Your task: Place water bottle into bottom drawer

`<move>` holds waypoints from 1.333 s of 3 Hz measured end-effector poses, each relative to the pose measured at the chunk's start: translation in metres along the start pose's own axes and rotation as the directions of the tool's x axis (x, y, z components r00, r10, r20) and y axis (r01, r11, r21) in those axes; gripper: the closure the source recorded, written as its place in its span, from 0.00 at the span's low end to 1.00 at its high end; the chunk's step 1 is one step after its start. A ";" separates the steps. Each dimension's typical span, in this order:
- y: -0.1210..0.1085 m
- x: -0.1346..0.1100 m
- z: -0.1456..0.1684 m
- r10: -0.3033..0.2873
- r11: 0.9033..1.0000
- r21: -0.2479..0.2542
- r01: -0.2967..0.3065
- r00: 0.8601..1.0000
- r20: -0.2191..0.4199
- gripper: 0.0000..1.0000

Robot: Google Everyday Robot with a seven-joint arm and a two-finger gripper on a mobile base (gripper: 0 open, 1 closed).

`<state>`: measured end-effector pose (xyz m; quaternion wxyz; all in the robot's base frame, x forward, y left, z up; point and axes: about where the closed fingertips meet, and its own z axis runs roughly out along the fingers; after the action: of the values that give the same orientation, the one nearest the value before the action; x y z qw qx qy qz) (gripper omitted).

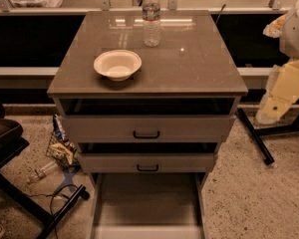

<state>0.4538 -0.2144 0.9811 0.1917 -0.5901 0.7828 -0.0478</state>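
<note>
One clear ribbed plastic water bottle point(151, 21) with a white cap and a white-and-blue label band stands upright near the middle of the brown glossy bench point(199, 68), a little left of centre. A shallow cream bowl point(117, 63) sits nearer and to its left, apart from it. The wide grey bottom drawer point(147, 203) is pulled out at the near end, its flat floor bare. Above it, the two grey upper drawer fronts point(146, 128) with black handles also stand slightly out.

The pale cream gripper point(271, 108) hangs off the right side of the bench, well apart from the bottle. It is wide open.

The grasp has probably not yet begun, and several things could go wrong:

- The bottle looks tall and light, so a glancing touch from the right could tip it and send it rolling off the far edge.
- A low sweep might clip the bowl.
- On the way down, the bottle could catch the jutting upper fronts or their handles.
- Released upright in so shallow a tray, it would likely topple.
</note>
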 end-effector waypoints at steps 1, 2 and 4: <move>-0.049 -0.007 0.024 0.100 0.990 0.087 -0.109 0.990 0.100 0.00; -0.111 -0.003 0.059 0.256 0.941 0.148 -0.304 0.926 0.278 0.00; -0.200 -0.008 0.077 0.300 0.826 0.255 -0.503 0.775 0.557 0.00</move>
<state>0.6636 -0.2551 0.9723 0.5041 -0.3467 0.7910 -0.0073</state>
